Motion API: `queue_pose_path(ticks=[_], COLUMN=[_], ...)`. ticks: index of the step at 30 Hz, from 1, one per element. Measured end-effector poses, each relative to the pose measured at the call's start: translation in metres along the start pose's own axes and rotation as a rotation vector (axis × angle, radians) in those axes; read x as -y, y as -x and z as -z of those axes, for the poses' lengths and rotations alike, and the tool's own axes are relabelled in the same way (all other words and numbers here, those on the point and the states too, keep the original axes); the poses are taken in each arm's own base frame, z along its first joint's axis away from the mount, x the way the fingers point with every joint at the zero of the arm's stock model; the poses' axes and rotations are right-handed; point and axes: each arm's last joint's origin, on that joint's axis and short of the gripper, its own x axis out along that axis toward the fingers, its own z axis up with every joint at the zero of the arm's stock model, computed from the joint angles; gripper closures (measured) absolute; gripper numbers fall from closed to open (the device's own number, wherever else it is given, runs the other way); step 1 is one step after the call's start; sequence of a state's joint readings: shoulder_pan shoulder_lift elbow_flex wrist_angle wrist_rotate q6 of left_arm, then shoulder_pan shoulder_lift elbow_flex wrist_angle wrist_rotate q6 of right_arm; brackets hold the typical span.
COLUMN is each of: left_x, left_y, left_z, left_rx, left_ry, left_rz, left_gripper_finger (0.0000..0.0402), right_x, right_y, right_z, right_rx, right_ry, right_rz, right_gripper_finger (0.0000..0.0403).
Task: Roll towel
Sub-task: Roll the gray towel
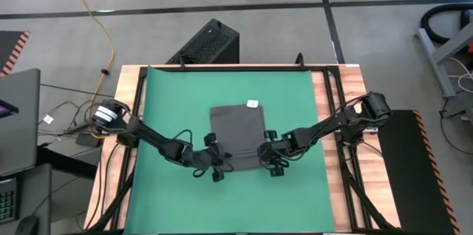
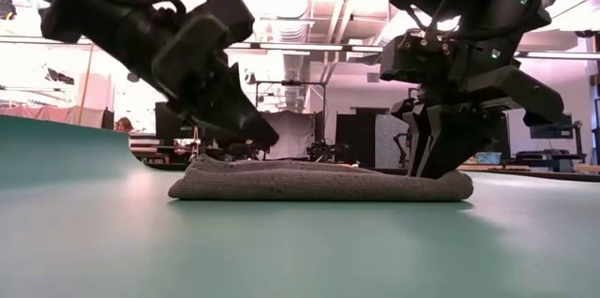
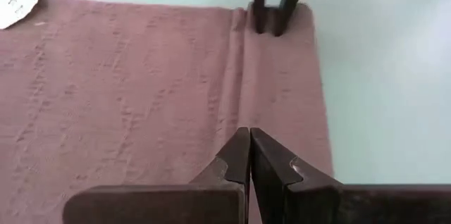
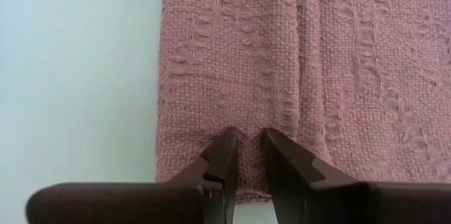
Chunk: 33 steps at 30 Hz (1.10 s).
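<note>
The dark grey towel (image 1: 238, 133) lies flat on the green mat (image 1: 170, 94), with its white tag (image 1: 253, 104) at the far edge. My left gripper (image 1: 216, 165) is shut above the towel at its near left end. My right gripper (image 1: 270, 158) is shut on it at its near right end. A low ridge of cloth (image 3: 236, 62) runs along the towel between the two grippers, a little in from the near edge. In the low view the towel (image 2: 319, 184) rests on the mat with my right gripper down on it and my left one above it. My left gripper holds nothing, its shut fingertips above the towel (image 3: 239, 122), near the near edge at the towel's left end. The fingers slant down from the left. The cloth stays on the mat. My right gripper pinches a small fold of the towel (image 4: 250, 122) between its two fingertips, close to the near edge at the towel's right end. The fingers (image 2: 441, 148) point down from above. The towel stays on the mat.
The green mat covers most of the wooden table (image 1: 336, 191), with bare mat around the towel on all sides. A black box (image 1: 207, 43) stands beyond the table's far edge.
</note>
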State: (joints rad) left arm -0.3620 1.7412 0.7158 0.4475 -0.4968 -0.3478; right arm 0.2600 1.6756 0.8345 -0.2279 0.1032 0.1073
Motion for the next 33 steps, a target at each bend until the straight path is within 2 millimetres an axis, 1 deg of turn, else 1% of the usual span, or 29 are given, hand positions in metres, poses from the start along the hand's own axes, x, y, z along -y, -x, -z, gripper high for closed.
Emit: queue_pose_path(ticks=[7,12,14,16,18,20,23,26,29,31,33], left_x=[0.002,-0.001,-0.001,-0.002,-0.002,-0.002,-0.002,-0.002,-0.003,-0.003,-0.003], left_y=[-0.009,-0.009,-0.009,-0.009,-0.009,-0.009,-0.009,-0.009,-0.009,-0.009,-0.009], left_z=[0.015,0.021,0.022,0.023,0.024,0.024,0.024,0.025,0.026,0.026,0.026], left_rx=[-0.047,-0.101,-0.119,-0.135,-0.144,-0.144,-0.150,-0.155,-0.166,-0.175,-0.177], left_ry=[-0.021,-0.060,-0.075,-0.079,-0.082,-0.083,-0.085,-0.087,-0.091,-0.091,-0.091], left_rz=[0.010,-0.020,-0.020,-0.008,-0.004,-0.004,-0.002,-0.005,-0.006,0.004,0.007], left_gripper_finger=[0.0401,0.0401,0.0401,0.0401,0.0401,0.0401,0.0401,0.0401,0.0401,0.0401,0.0401], right_x=[0.000,0.000,0.000,0.001,0.003,0.005,0.006,-0.002,-0.018,-0.028,-0.036], right_y=[0.000,0.000,0.003,0.011,0.024,0.041,0.059,0.072,0.074,0.067,0.061], right_z=[0.000,0.000,-0.001,-0.004,-0.008,-0.016,-0.018,-0.019,-0.013,-0.009,-0.008], right_rx=[-0.004,0.000,0.012,0.024,0.063,0.139,0.181,0.223,0.198,0.166,0.161], right_ry=[0.003,0.007,0.020,0.033,0.028,0.025,0.054,0.155,0.335,0.433,0.486], right_rz=[0.001,0.000,-0.001,0.010,0.050,0.063,0.060,-0.014,-0.048,-0.048,-0.013], right_gripper_finger=[0.0310,0.0310,0.0310,0.0304,0.0290,0.0269,0.0227,0.0179,0.0140,0.0127,0.0122])
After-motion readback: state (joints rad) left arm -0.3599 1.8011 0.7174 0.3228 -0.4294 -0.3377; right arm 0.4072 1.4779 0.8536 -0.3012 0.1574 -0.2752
